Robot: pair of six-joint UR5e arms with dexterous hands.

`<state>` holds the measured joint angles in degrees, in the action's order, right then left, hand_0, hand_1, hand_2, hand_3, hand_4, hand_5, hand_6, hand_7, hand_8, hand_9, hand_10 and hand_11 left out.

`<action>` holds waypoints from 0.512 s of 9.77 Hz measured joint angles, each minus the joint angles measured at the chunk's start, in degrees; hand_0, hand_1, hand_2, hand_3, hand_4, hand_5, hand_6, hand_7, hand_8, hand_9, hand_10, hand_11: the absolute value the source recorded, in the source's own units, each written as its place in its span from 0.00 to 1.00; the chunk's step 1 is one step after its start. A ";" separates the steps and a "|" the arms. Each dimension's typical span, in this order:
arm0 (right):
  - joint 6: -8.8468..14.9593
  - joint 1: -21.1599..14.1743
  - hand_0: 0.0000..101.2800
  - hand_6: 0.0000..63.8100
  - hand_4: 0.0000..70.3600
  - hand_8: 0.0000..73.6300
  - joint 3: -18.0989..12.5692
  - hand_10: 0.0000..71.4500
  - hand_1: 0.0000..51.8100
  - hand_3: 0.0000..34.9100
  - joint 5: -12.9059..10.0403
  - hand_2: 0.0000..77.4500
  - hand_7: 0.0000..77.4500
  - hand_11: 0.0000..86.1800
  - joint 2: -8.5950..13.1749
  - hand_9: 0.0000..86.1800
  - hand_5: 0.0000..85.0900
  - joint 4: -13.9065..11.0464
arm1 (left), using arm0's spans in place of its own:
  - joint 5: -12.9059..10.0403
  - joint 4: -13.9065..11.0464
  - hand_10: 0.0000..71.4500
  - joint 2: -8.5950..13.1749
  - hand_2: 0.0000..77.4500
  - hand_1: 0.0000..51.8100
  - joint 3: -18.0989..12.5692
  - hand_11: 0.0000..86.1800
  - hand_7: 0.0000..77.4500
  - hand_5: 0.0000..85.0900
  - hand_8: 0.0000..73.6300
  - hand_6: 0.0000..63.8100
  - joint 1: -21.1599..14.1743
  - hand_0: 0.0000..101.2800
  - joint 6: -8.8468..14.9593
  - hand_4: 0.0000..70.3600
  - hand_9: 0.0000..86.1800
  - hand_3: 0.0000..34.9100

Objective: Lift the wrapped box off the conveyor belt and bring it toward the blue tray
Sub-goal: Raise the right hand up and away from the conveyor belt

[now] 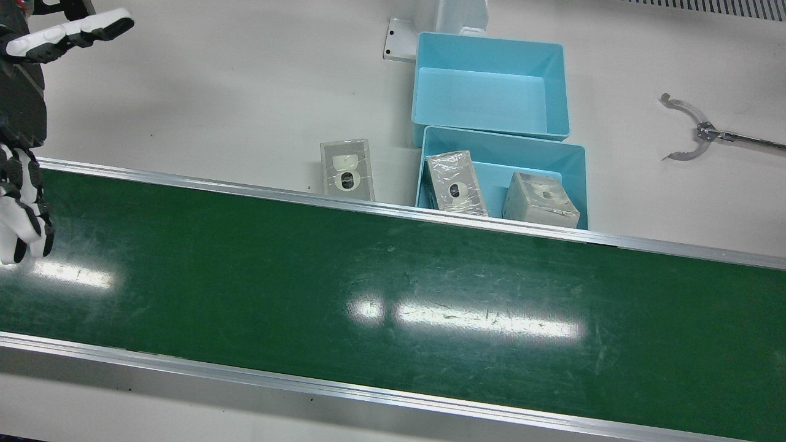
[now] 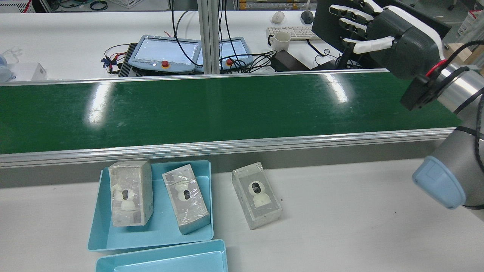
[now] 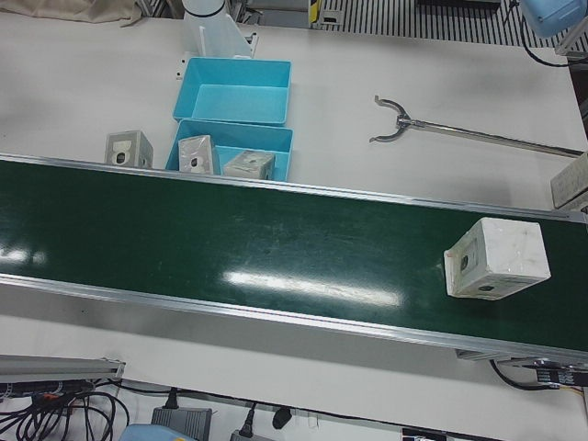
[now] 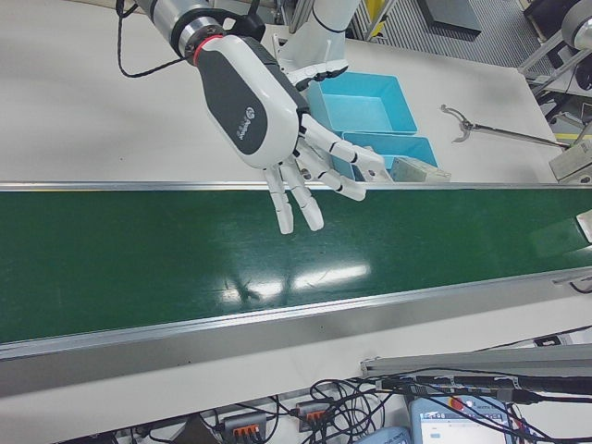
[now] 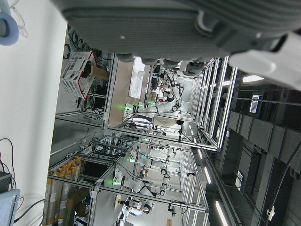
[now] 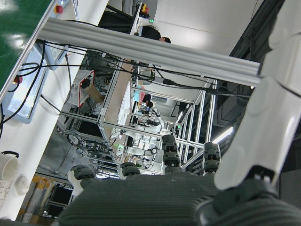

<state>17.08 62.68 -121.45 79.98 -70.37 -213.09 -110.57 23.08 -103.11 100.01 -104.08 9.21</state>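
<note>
A wrapped white box (image 3: 496, 259) lies on the green conveyor belt (image 3: 230, 239), at its far right end in the left-front view. My right hand (image 4: 277, 129) is open and empty, fingers spread, and hovers over the belt far from that box. It also shows in the rear view (image 2: 385, 34) and at the front view's left edge (image 1: 24, 202). My left hand (image 5: 155, 28) shows only in its own view, as the palm's edge, holding nothing. The near blue tray (image 1: 577, 178) holds two wrapped boxes (image 1: 455, 183) (image 1: 540, 197).
A second, empty blue tray (image 1: 491, 86) sits behind the first. Another wrapped box (image 1: 347, 170) lies on the table beside the trays. A metal grabber tool (image 1: 694, 132) lies on the table. Aluminium rails edge the belt.
</note>
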 joint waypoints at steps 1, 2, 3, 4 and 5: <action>-1.62 0.90 0.40 0.00 0.00 0.00 0.82 0.05 0.17 0.85 -0.11 0.08 0.16 0.01 -1.22 0.06 0.18 0.10 | 0.00 0.00 0.01 0.00 0.01 0.00 0.00 0.00 0.01 0.01 0.00 0.00 0.00 0.00 0.00 0.00 0.01 0.00; -3.10 1.30 0.40 0.00 0.00 0.03 2.08 0.04 0.17 0.85 -0.28 0.10 0.20 0.03 -1.42 0.06 0.22 0.24 | 0.00 0.00 0.01 0.00 0.01 0.00 0.00 0.00 0.01 0.01 0.00 0.00 0.00 0.00 0.00 0.00 0.01 0.00; -4.27 1.35 0.40 0.00 0.03 0.00 3.83 0.05 0.17 0.85 -0.40 0.12 0.22 0.09 -0.01 0.08 0.24 0.38 | 0.00 0.00 0.01 0.00 0.01 0.00 0.00 0.00 0.01 0.01 0.01 0.00 0.00 0.00 0.00 0.00 0.00 0.00; -5.10 1.08 0.40 0.00 0.07 0.02 5.58 0.05 0.16 0.84 -0.50 0.12 0.24 0.06 2.31 0.08 0.27 0.60 | 0.00 0.00 0.00 0.00 0.01 0.00 0.00 0.00 0.01 0.01 0.01 0.00 0.00 0.00 0.00 0.00 0.00 0.00; -5.74 0.68 0.40 0.00 0.07 0.02 7.21 0.05 0.16 0.84 -0.58 0.12 0.24 0.06 4.90 0.08 0.27 0.80 | 0.00 0.00 0.01 0.00 0.01 0.00 0.00 0.00 0.01 0.01 0.01 0.00 0.00 0.00 0.00 0.00 0.00 0.00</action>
<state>11.34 63.36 -114.24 79.40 -65.46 -212.29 -110.57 23.08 -103.11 100.01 -104.08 9.21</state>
